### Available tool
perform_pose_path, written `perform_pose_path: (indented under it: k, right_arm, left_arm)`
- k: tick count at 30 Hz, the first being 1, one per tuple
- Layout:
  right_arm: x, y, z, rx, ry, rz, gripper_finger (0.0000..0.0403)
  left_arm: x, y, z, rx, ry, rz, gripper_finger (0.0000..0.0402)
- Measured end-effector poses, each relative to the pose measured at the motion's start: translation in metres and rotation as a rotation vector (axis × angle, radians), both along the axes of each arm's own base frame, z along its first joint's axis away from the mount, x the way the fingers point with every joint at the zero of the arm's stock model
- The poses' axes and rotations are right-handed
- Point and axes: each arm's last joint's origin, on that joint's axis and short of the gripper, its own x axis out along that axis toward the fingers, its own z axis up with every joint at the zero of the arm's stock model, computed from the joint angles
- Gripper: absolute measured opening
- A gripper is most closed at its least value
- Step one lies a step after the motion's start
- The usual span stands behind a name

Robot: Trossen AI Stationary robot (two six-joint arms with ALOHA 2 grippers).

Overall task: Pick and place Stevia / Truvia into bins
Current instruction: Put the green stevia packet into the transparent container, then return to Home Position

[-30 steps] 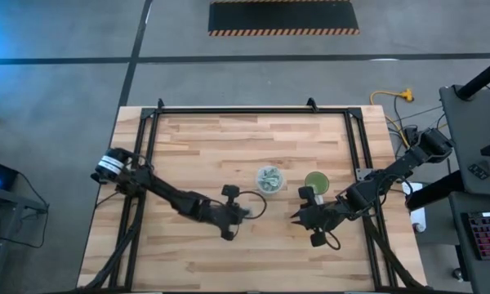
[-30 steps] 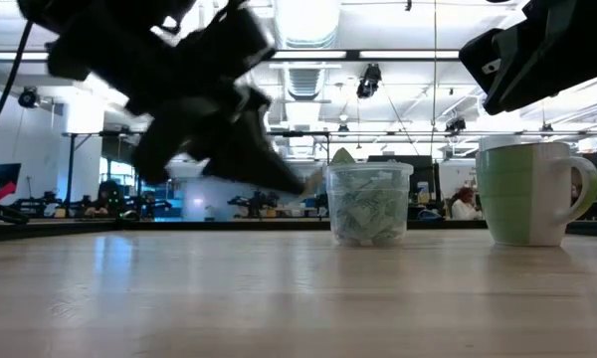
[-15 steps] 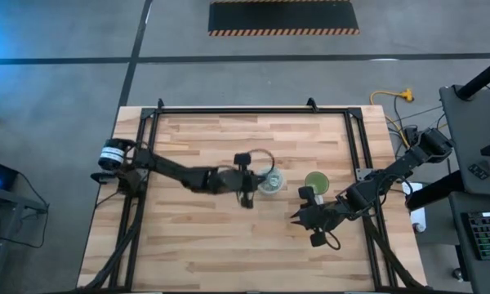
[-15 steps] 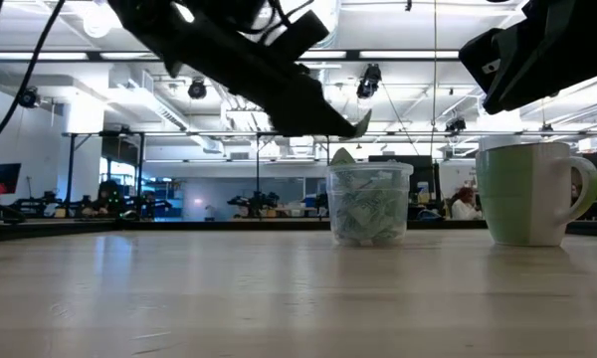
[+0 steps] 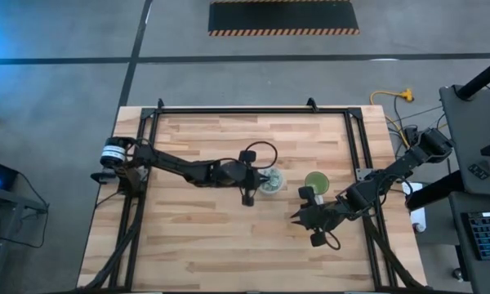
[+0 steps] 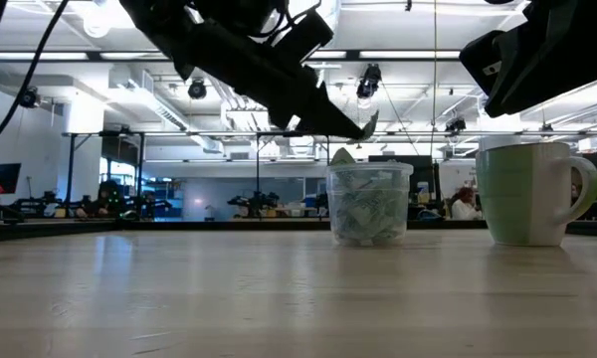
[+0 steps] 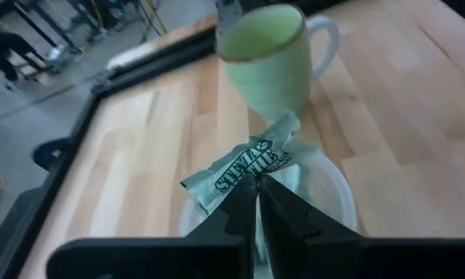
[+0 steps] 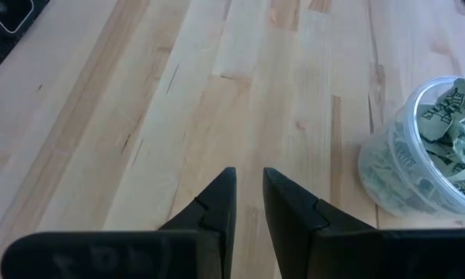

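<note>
**Left hand now parked over the clear cup with a sachet, drop is next**

So your left hand (image 7: 257, 186) is clamped tight on one Stevia sachet (image 7: 252, 164), pinched by its lower edge with the printed side sticking up past the fingertips. A second ago that hand was way off to the side of the clear cup (image 5: 270, 180), low over the desk (image 5: 196, 245); since then it has swung across and lifted, and it's now sitting right over the cup's rim. In the low view the sachet hangs just above the cup mouth, not inside yet.

The clear cup is already stuffed with sachets, piled up to about the rim. The green cup (image 5: 316, 181) stands just beside it, on the far side from your left arm, and from above it looks empty.

Your right hand (image 8: 249, 203) hasn't budged: it hovers on the near side of the green cup, fingers a little apart, holding nothing.

My read: the carry is basically done, you only need to release. Watch the pile, a sachet could slide off.
</note>
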Motion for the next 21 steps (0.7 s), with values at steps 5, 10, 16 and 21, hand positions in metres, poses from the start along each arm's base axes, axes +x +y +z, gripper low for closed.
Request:
perform_pose_path:
  k: [5, 10, 16, 21]
  right_arm:
    - [0.0, 0.0, 0.0, 0.0, 0.0, 0.0, 0.0057]
    - [0.0, 0.0, 0.0, 0.0, -0.001, -0.001, 0.0057]
    - [0.0, 0.0, 0.0, -0.016, -0.007, 0.009, 0.0057]
    - [0.008, 0.002, 0.014, -0.103, -0.143, 0.036, 0.0057]
  left_arm:
    - [0.0, 0.0, -0.002, -0.022, 0.027, -0.009, 0.0048]
    - [0.0, 0.0, 0.001, -0.027, 0.017, -0.006, 0.013]
    - [-0.012, -0.003, 0.03, -0.028, -0.032, -0.009, 0.0188]
    - [-0.04, -0.012, 0.071, -0.037, -0.112, -0.042, 0.0194]
